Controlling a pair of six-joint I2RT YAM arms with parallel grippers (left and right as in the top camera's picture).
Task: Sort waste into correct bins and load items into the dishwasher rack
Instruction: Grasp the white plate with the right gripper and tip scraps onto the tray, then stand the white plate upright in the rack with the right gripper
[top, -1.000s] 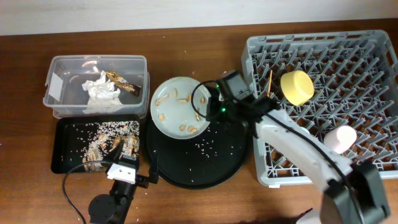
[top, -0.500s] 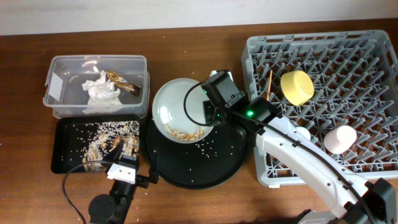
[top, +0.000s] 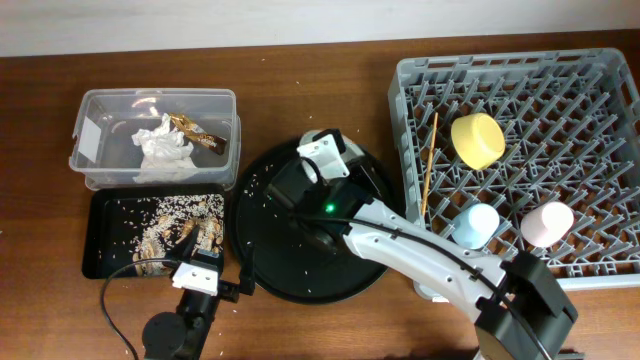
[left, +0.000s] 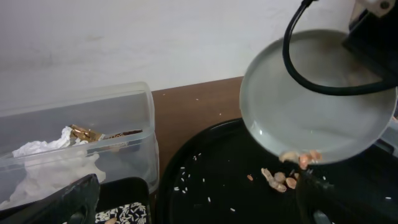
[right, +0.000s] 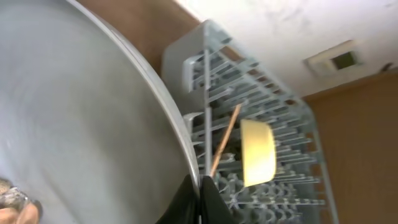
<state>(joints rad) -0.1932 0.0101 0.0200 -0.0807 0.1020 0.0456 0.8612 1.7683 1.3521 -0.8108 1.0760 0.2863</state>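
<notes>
My right gripper (right: 199, 194) is shut on the rim of the pale grey plate (right: 74, 112) and holds it tipped steeply over the round black tray (top: 270, 262). In the left wrist view the plate (left: 311, 106) has brownish scraps at its lower rim, and several scraps (left: 278, 178) lie on the round tray below. My left gripper (left: 199, 211) is open and empty, well above the table by the right edge of the black rectangular tray (top: 100, 240), which holds rice and scraps (top: 170, 228). The clear tub (top: 90, 110) holds tissue (top: 163, 148) and the wrapper (top: 200, 135). The rack (top: 600, 60) holds the yellow bowl (top: 477, 140), blue cup (top: 478, 222), pink cup (top: 547, 222) and a chopstick (top: 428, 165).
Loose rice grains are scattered on the round black tray. The right arm (top: 420, 245) stretches across that tray and the rack's front left corner. A black cable (top: 115, 310) trails on the table by the left arm. A wall runs along the far edge.
The right gripper has swung left and tipped the plate from nearly flat to steeply on edge. The scraps slid to its lower rim and some dropped onto the round tray. The left arm stayed still.
</notes>
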